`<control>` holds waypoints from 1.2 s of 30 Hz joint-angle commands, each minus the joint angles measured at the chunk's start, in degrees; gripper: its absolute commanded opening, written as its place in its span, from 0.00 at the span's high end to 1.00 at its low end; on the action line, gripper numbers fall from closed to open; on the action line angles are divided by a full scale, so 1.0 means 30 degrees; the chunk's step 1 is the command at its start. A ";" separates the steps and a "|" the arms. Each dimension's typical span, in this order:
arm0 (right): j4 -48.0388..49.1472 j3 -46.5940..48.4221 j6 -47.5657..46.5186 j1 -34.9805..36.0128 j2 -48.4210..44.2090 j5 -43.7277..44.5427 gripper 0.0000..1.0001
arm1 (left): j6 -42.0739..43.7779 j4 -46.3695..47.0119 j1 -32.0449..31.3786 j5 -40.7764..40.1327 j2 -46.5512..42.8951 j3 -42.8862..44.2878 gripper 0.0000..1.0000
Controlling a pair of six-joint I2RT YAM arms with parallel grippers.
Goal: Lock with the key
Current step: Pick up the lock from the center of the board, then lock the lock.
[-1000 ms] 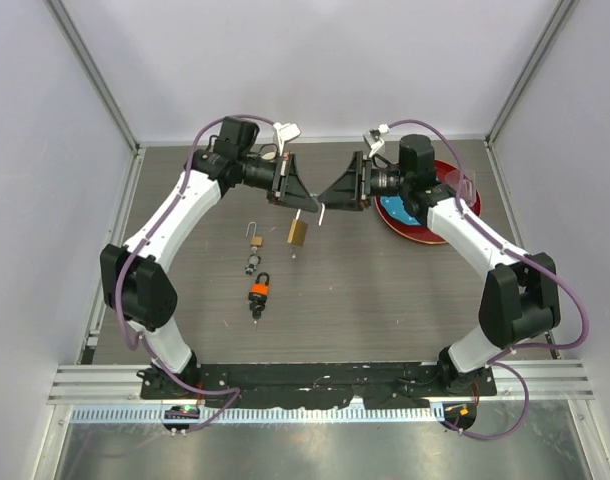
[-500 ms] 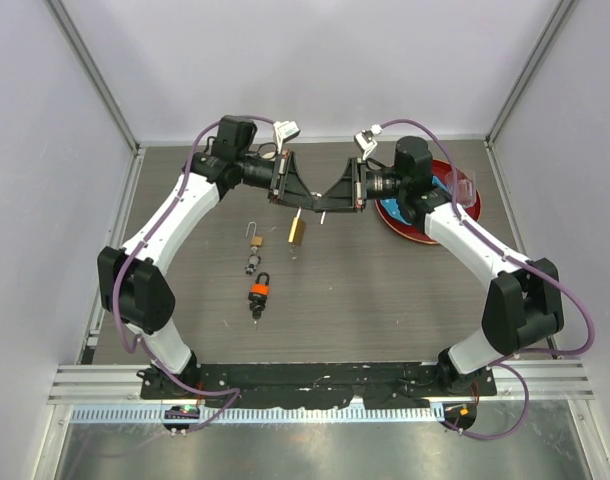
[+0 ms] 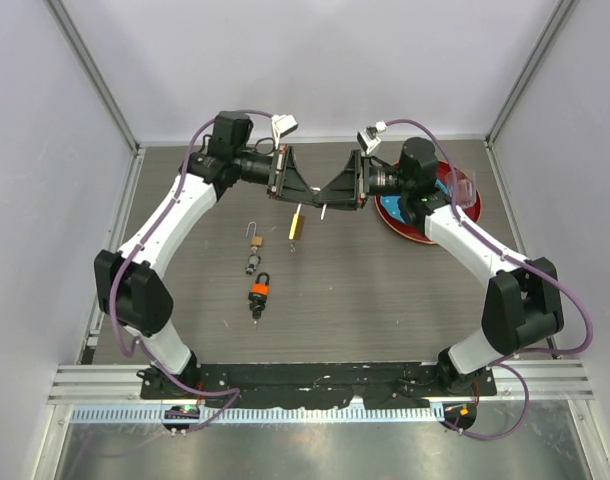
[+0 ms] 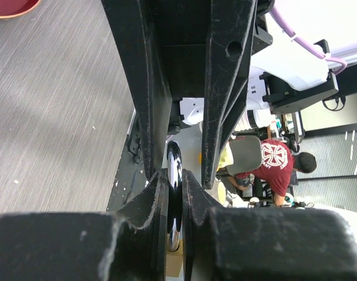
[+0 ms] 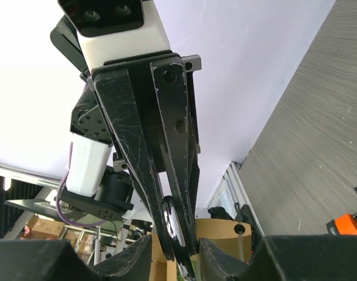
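Observation:
A brass padlock (image 3: pixel 296 222) hangs by its shiny shackle (image 4: pixel 174 193) from my left gripper (image 3: pixel 315 198), which is shut on that shackle. A small key (image 3: pixel 292 246) shows just under the lock body. My right gripper (image 3: pixel 327 200) meets the left one tip to tip. In the right wrist view the right gripper (image 5: pixel 174 243) is open, its fingers standing either side of the left gripper's fingers (image 5: pixel 137 134) and the shackle loop (image 5: pixel 175 225). The brass body (image 5: pixel 225 234) sits below them.
On the table left of the hanging lock lie a small padlock (image 3: pixel 255 236), a dark bunch of keys (image 3: pixel 250 265) and an orange padlock (image 3: pixel 259 292). A red and blue plate (image 3: pixel 425 215) and a clear cup (image 3: pixel 463 187) sit under the right arm.
The two grippers still meet tip to tip. The hanging brass padlock has risen slightly and turned edge-on to the top camera.

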 commanded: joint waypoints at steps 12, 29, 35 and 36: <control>0.8075 -0.0201 0.5734 -0.0398 -0.0465 -0.0296 0.60 | -0.1831 0.2539 0.0058 0.1597 -0.1604 -0.0708 1.00; 0.8428 0.0004 0.6498 -0.0399 0.0004 -0.0354 0.78 | -0.7137 0.9458 0.0058 0.2069 -0.2103 -0.2672 1.00; 0.4889 0.0296 0.3836 -0.0077 -0.0434 -0.0531 0.71 | -0.7137 0.9429 0.0058 0.1834 -0.1839 -0.2291 1.00; 0.4098 0.0355 0.2642 -0.0076 -0.0523 -0.0443 0.71 | -0.7137 0.9458 0.0058 0.1833 -0.1810 -0.2262 1.00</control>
